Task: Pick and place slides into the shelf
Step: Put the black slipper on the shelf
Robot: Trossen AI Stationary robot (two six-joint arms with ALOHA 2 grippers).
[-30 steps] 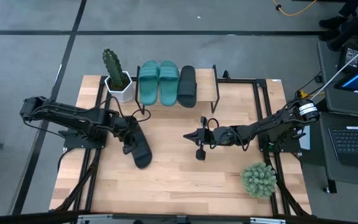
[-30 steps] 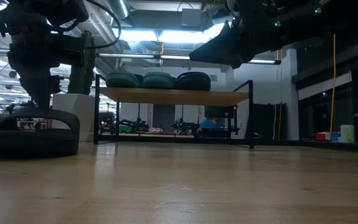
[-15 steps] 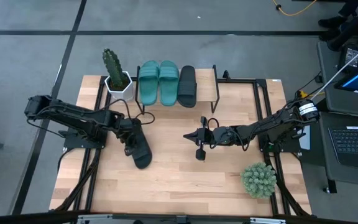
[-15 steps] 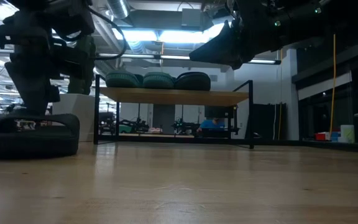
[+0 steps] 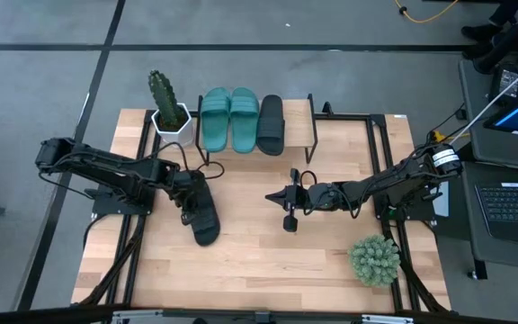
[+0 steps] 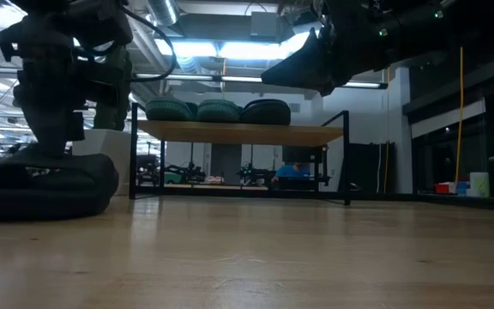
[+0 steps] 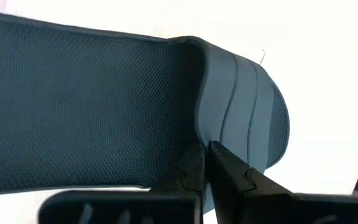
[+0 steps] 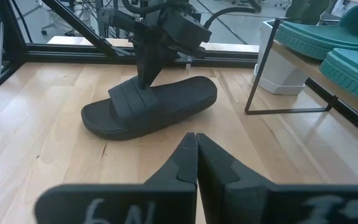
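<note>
Three slides already rest on the shelf [image 5: 299, 117] at the surface's far edge in the high view: two teal slides [image 5: 230, 117] and a black one [image 5: 271, 122]. The fourth, the loose black slide [image 5: 203, 213], lies left of centre on the surface [image 5: 259, 261], with the left end effector [image 5: 190, 191] down over its strap. The right end effector [image 5: 288, 200] waits mid-surface, well apart from it.

Low view: the loose slide [image 6: 45, 184] sits flat on the boards, the left arm rising from it; lifting clear of the shelf's plank before moving across looks advisable.

Left wrist view: the left end effector's fingertips [image 7: 191, 168] are pressed together at the strap's edge, seemingly pinching it, which no other view resolves. A deeper bite on the ribbed band would likely keep the slide from swinging.

Right wrist view: the right end effector [image 8: 196, 142] is clenched and empty; only here does the whole slide [image 8: 149, 106] show side-on.
</note>
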